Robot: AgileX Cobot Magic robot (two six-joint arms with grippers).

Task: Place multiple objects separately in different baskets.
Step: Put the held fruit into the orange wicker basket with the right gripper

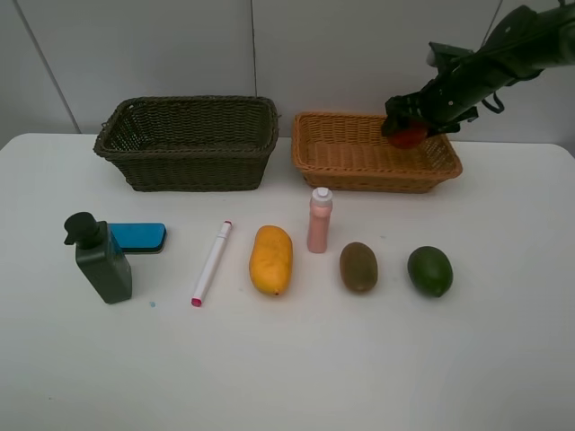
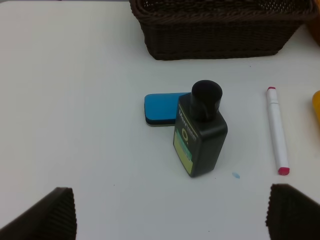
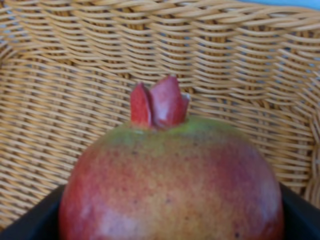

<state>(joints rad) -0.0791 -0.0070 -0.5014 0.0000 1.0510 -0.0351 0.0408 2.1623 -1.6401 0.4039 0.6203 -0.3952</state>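
In the upper right of the exterior view I have the right gripper (image 1: 409,131) clenched on the red apple-like fruit (image 1: 411,136), over the far right end of the light orange-tan basket (image 1: 359,176). On the right wrist camera the fruit fills the lower frame, its crown up, with woven wall behind it. I cannot tell whether it touches the basket floor.

The dark olive-brown basket (image 1: 189,171) sits just left of the tan one, upper centre.

Across the middle, from the left, lie the dark green pump bottle (image 1: 101,262) in front of the blue flat eraser (image 1: 139,236), the white pink-tipped marker (image 1: 212,262), yellow-orange mango (image 1: 270,259), pink small bottle (image 1: 319,221) upright, brown kiwi (image 1: 358,267) and green lime (image 1: 429,270).

The left gripper (image 2: 170,212) is spread wide, holding nothing, its fingers (image 2: 52,215) in the bottom corners of its wrist view.
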